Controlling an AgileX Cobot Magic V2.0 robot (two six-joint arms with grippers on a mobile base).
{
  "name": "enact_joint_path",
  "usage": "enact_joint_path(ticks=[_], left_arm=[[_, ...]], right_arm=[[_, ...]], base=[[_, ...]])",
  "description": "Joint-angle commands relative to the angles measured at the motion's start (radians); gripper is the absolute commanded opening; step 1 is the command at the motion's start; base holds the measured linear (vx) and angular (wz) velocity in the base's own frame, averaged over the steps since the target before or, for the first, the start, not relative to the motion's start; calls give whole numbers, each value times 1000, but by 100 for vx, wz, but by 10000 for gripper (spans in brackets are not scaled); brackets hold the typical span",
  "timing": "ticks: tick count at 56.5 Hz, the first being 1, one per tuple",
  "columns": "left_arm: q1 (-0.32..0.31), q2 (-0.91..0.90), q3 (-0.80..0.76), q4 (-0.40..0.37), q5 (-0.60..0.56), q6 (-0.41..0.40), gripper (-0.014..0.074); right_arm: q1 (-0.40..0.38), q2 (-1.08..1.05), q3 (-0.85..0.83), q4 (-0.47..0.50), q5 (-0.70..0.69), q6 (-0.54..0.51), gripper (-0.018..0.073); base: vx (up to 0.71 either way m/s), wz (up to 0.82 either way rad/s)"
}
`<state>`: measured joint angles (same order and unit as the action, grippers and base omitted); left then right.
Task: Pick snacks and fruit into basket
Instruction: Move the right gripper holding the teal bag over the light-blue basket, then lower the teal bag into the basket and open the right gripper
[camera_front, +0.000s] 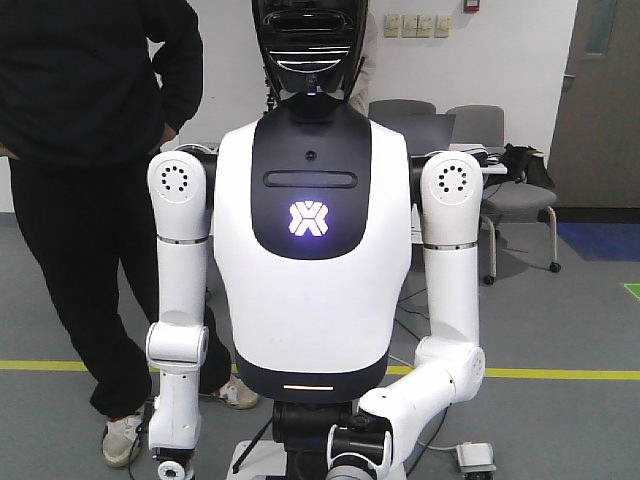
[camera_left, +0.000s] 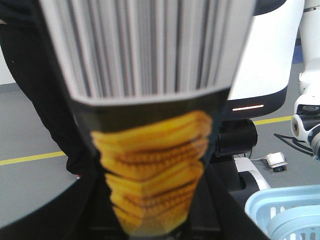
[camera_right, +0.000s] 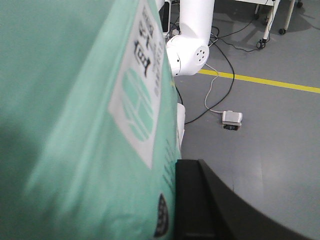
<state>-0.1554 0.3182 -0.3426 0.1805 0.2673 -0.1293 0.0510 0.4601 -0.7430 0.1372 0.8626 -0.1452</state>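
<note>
While a person in black (camera_front: 90, 150) stands behind the robot (camera_front: 318, 250), its left end effector (camera_left: 155, 222) pinches a chip pack (camera_left: 152, 165), with the pale blue basket (camera_left: 287, 212) low to one side. Its right end effector (camera_right: 150, 215) clamps a mint-green snack bag (camera_right: 75, 125) against one dark finger (camera_right: 215, 210), clear above the grey floor (camera_right: 270, 140)

Left wrist view: a chip packet (camera_left: 150, 165) fills the middle, a person (camera_left: 30, 100) left, the basket (camera_left: 285, 212) low right. Right wrist view: a green bag (camera_right: 75, 125) walls the left; open floor (camera_right: 270, 155) right, with cables (camera_right: 207, 98).
</note>
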Motion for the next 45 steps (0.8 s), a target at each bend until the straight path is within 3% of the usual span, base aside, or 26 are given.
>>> enact_joint_path(ticks=[1,22,32,40,45], left_arm=[[-1,7,-36,2,-97,-2,11],[-1,7,-36,2,-97,-2,11],[-1,7,-36,2,-97,-2,11],[-1,7,-36,2,-97,-2,11],[-1,7,-36,2,-97,-2,11]], right_arm=[[2,8,-26,2,-85,0,-8],[2,8,-26,29,-116,0,-8],[45,28,-26,115,-211,-9,-8],[160,120,-26,228,-277,-222,-8],[237,188,-26,354,-305,-343,-8]], base=[[0,0],[0,0],[0,0],[0,0],[0,0]])
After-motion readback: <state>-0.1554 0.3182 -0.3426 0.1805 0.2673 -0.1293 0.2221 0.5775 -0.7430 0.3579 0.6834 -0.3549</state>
